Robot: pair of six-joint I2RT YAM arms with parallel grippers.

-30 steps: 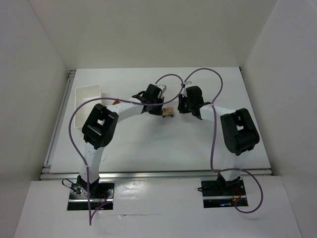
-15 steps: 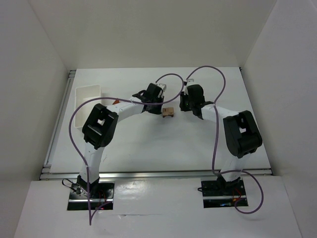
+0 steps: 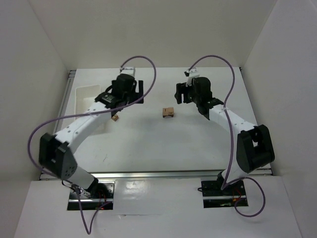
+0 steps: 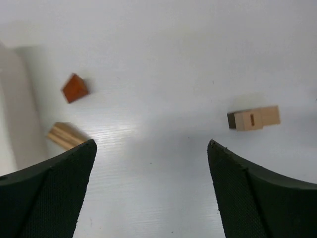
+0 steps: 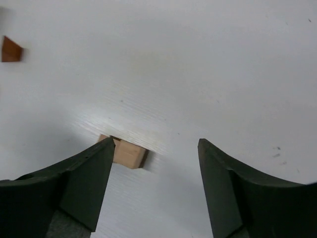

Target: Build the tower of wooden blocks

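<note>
The wood block tower (image 3: 168, 112) is only a little stub, sitting mid-table and a touch toward 12 o'clock.

Biggest first: one white table (image 3: 163, 148) and two arms. The left hand (image 4: 151, 143) hangs at about 10 o'clock from the stub and the right hand (image 5: 155, 140) at about 1 o'clock. Both have their fingers spread wide apart with nothing between them, and both are clear of the blocks. There's one white tray (image 3: 86, 90) at the table's 9 o'clock edge, partly under the left arm.

The stub looks like one dark brown arch piece (image 4: 231, 120) with tan cubes (image 4: 257, 117) on it. I think there are two cubes, but they're too small to be sure. Off to its 9 o'clock, near the tray, is one loose tan block (image 3: 115, 118). One orange-red roof piece (image 4: 74, 88) lies just beside that, at roughly 1 o'clock from it in the left wrist view. From the top camera I can't pick the roof out.

As for handling, these should be feather-light, rigid, smooth wood, and about as wide as the fingers. My guess is they'll skate or tip at the slightest nudge. I'd pinch the loose block square across two flat opposite faces. I'd take the roof by its flat triangular ends, since the slopes would probably squirt out. The stub could topple if a finger brushes it.
</note>
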